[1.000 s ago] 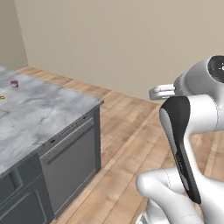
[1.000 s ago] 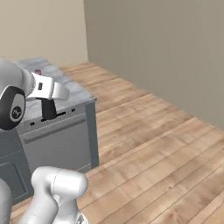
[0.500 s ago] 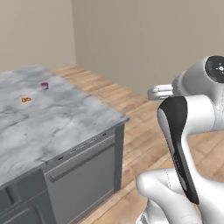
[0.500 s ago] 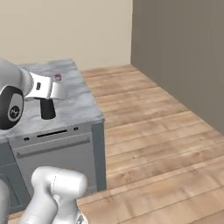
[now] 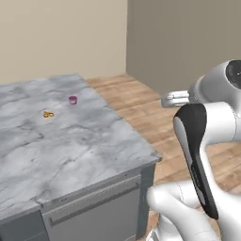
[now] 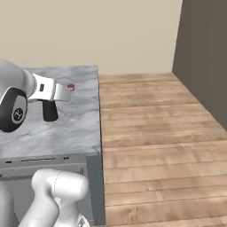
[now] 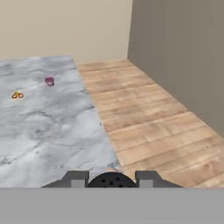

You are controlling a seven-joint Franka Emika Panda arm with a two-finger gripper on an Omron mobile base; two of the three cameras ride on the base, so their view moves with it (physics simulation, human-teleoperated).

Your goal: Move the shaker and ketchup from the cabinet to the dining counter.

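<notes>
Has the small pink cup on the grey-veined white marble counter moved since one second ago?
No. The small pink cup keeps its place beside the little orange thing on the marble counter; the whole picture shifted, so the camera moved.

White arm raised, gripper (image 7: 110, 177) clamped on shaker (image 7: 110, 180)

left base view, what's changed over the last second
The base has driven and turned, so the whole picture shifted: the dining counter now sits more squarely ahead, its marble corner further right and lower, and a darker wall has come into view. The claw stayed shut on the shaker. The small pink item and yellow item kept their places on the marble.
</notes>
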